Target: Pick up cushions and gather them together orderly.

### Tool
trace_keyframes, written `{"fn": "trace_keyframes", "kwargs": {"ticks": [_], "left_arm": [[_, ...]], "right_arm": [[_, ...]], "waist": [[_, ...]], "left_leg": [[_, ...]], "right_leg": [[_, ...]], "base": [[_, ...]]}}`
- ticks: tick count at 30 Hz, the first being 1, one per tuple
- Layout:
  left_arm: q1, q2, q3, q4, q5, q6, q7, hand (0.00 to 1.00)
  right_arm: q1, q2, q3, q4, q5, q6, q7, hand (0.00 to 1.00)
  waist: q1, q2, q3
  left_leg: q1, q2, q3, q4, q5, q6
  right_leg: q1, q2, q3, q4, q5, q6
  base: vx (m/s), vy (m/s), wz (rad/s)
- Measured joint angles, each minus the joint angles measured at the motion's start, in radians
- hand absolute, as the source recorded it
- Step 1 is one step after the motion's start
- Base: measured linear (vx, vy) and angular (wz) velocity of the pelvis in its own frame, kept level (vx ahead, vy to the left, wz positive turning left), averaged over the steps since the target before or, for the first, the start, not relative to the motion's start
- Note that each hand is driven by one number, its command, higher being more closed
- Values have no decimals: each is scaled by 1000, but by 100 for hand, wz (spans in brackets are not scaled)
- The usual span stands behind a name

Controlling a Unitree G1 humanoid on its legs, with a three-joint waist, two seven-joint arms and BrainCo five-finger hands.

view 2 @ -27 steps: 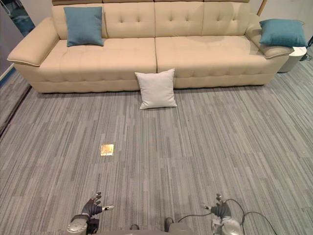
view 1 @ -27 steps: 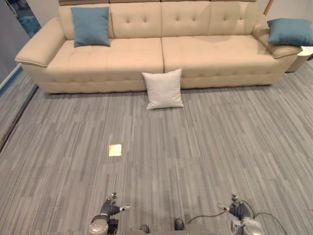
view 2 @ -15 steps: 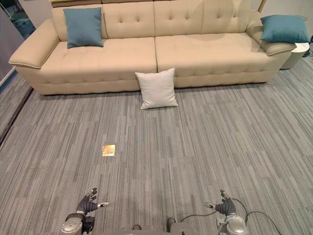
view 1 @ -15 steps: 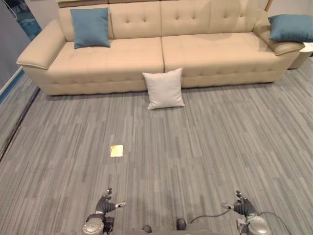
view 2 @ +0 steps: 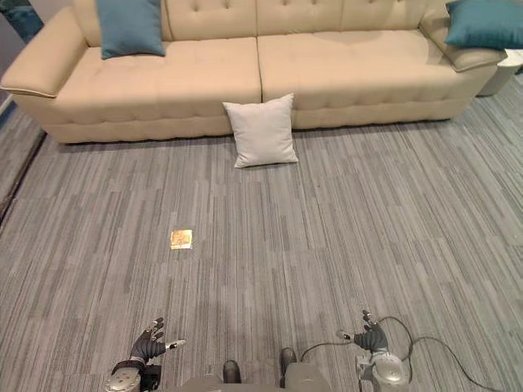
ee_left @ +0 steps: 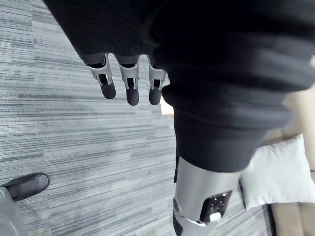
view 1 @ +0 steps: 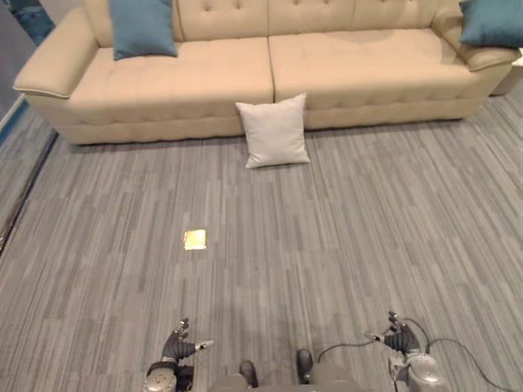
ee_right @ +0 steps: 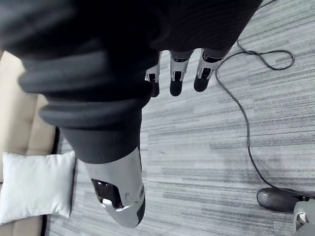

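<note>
White cushion (view 1: 273, 131) at 12 o'clock against the sofa (view 1: 204, 82); left hand (view 1: 176, 353) and right hand (view 1: 398, 341) hang loose-fingered, empty; approach squarely, then grasp its two side edges.

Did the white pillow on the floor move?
No. The white cushion still leans on the sofa front by the middle seam; the camera shifted.

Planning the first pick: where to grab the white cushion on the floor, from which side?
Likely a top corner, from above on the robot's side: the white cushion leans against the sofa front, lower edge on the carpet, so its top stands free.
</note>
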Motion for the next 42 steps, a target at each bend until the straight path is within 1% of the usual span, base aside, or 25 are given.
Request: {"fn": "trace_keyframes", "kwargs": {"ticks": [2,4,5,8,9,11,12,14,16,19,21,24,26,27,28,29,30,32,33,34,35,37,38,40,42], "left_arm": [[-21,7,-5,-3,-10,0,1,0],[-53,24,-18,-3,-19,2,6,0],[-66,30,-18,-3,-23,2,15,0],[-97,40,-18,-3,-25,2,19,0],[-106,39,-20,-3,-27,2,19,0],[-101,40,-34,0,-27,2,19,0],[-100,29,-41,6,-27,2,18,0],[-106,23,-43,9,-27,1,16,0],[-94,-2,-37,7,-33,1,15,0],[-62,-28,-35,-5,-43,-1,13,0],[-54,-38,-35,-25,-46,-2,12,0],[-46,-46,-35,-35,-52,-1,12,0],[-30,-67,-37,-34,-52,-2,14,0],[-25,-71,-38,-34,-52,-2,15,0],[-16,-63,-35,-26,-53,-2,18,0],[-19,-59,-36,-22,-53,-2,19,0],[-25,-63,-36,-24,-55,-2,18,0],[-21,-66,-36,-16,-55,-2,17,0],[-20,-62,-37,-5,-54,0,17,0],[-20,-57,-39,-2,-54,1,19,0],[-19,-54,-40,-1,-55,1,20,0],[-27,-37,-46,-2,-69,0,21,0],[-32,-32,-46,-2,-72,0,21,0],[-50,-20,-45,-1,-72,-1,20,0],[-55,-13,-44,2,-72,-1,20,0]], "right_arm": [[-7,15,14,-2,1,0,0,0],[-6,19,42,-1,2,1,1,0],[-2,17,55,-1,2,1,3,0],[-14,11,60,-2,2,1,2,0],[-17,1,77,-2,2,1,2,0],[1,-4,90,-7,1,1,2,0],[16,-10,90,-10,1,2,2,0],[7,-10,89,-26,-2,2,4,0],[10,-19,95,-40,-2,1,3,0],[25,-17,94,-92,3,-4,-3,0],[35,-15,91,-124,9,-7,-6,0],[31,-8,91,-133,31,0,-6,0],[40,-1,89,-123,32,-4,-12,0],[37,-4,90,-112,32,-4,-16,0],[23,9,92,-82,31,-2,-19,0],[22,16,92,-73,31,-2,-19,0],[24,13,90,-66,29,-3,-19,0],[27,15,88,-39,29,-1,-18,0],[33,19,91,-30,28,0,-18,0],[38,20,97,-28,28,0,-14,0],[43,18,106,-30,28,0,-14,0],[37,16,140,-32,28,-2,-12,0],[32,16,146,-32,28,-2,-10,0],[21,15,153,-32,26,-3,1,0],[29,12,153,-33,26,-3,3,0]], "waist": [[-3,-2,28],[-6,-4,60],[-6,0,65],[-23,14,89],[-47,11,97],[-64,-7,95],[-64,8,98],[-62,12,100],[-60,22,116],[-19,3,122],[1,-4,120],[29,-1,121],[52,7,112],[57,19,105],[65,5,94],[62,-11,83],[48,-22,74],[50,-52,73],[40,-63,73],[24,-62,74],[19,-56,75],[10,-40,76],[4,-34,78],[-13,-22,85],[-18,-34,83]], "left_leg": [[58,-9,20,-8,-18,10],[133,-22,16,-29,-47,27],[159,-19,16,-35,-66,25],[208,6,4,-67,-80,14],[241,23,-10,-93,-80,13],[285,24,-12,-95,-87,-42],[294,46,-19,-66,-97,-74],[246,62,-25,85,-42,-157],[71,152,-58,576,156,-132],[-107,241,1,902,98,-62],[-202,248,41,873,84,-52],[-341,206,89,582,72,-38],[-334,99,24,134,138,-103],[-342,88,-1,64,191,-89],[-336,63,-32,93,292,-18],[-345,43,-32,114,264,9],[-355,19,-35,169,214,51],[-296,-12,2,210,131,65],[-226,-41,4,204,80,77],[-146,-54,3,185,46,87],[-80,-56,4,158,31,90],[58,-46,-1,63,28,89],[87,-38,-4,42,28,88],[152,-3,-7,11,28,87],[185,-1,-15,11,18,64]], "right_leg": [[-76,-18,-36,248,-26,46],[-170,-66,-136,469,-59,34],[-216,-82,-191,470,-89,16],[-297,-80,-272,329,-77,0],[-315,-75,-298,218,-27,-9],[-328,-66,-276,90,112,-47],[-332,-62,-268,148,173,-108],[-331,-71,-278,227,85,-129],[-153,-53,-301,160,19,-139],[78,-31,-287,38,0,-162],[155,-31,-275,-37,-17,-145],[264,-32,-251,-125,-37,-124],[341,-49,-211,-183,-75,-83],[355,-41,-198,-192,-88,-71],[374,-58,-162,-187,-123,-57],[371,-79,-150,-171,-124,-57],[335,-114,-133,-76,-124,-52],[260,-160,-75,198,-116,24],[184,-193,-60,429,-11,153],[114,-217,-63,630,25,168],[62,-226,-81,727,-8,106],[-39,-208,-162,715,-75,1],[-68,-195,-186,672,-90,-20],[-165,-128,-233,360,-93,-29],[-185,-97,-211,111,13,-29]], "base": [[185,93,-15],[229,77,-2],[271,54,-1],[342,-7,17],[475,-80,48],[564,-130,42],[608,-184,23],[661,-232,18],[628,-244,18],[612,-176,-15],[483,-63,-24],[531,53,-32],[653,195,-48],[556,244,-67],[444,204,-45],[584,244,-20],[588,253,2],[588,246,-9],[578,188,2],[695,186,8],[672,128,1],[543,53,-2],[518,-33,11],[601,-127,23],[537,-176,35]]}}
